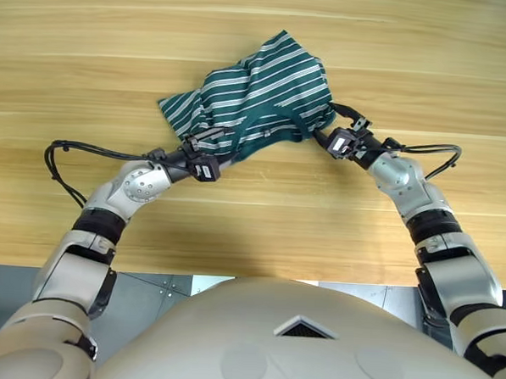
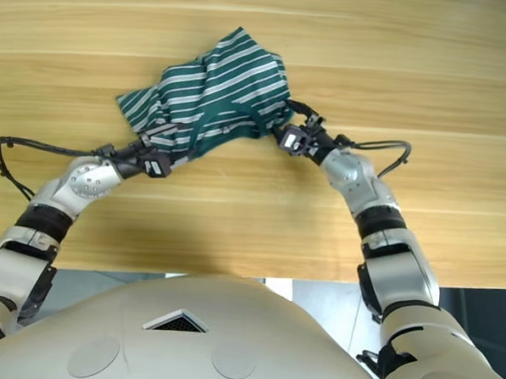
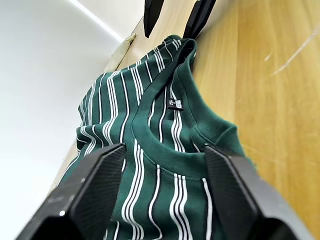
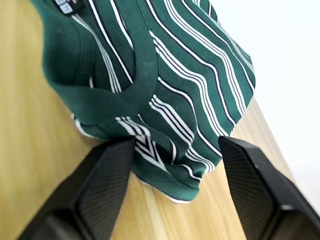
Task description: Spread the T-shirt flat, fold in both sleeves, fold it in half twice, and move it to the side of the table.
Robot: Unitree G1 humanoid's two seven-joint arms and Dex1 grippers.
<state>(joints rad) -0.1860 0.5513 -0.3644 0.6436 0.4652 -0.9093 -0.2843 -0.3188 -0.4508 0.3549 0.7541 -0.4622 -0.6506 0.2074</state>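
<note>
1. A green, white-striped T-shirt [image 2: 212, 85] lies bunched (not spread) on the wooden table [image 2: 429, 71].
2. The left gripper [image 2: 160, 155] meets the shirt's near left edge.
3. The right gripper [image 2: 288, 139] sits at its near right edge.
4. Black cables [image 2: 389, 147] loop beside both wrists.

Wide tabletop [image 1: 91, 45] beyond bunched T-shirt [image 1: 258, 92]

A lab or test room is suggested rather than a home; a long pale wood-grain bench [image 1: 261, 37] is spread across the upper and middle frame; grey floor panels [image 1: 146, 290] fixed with bolts are seen at the lower left; a plain white wall [image 3: 35, 75] is shown beyond the bench.
</note>
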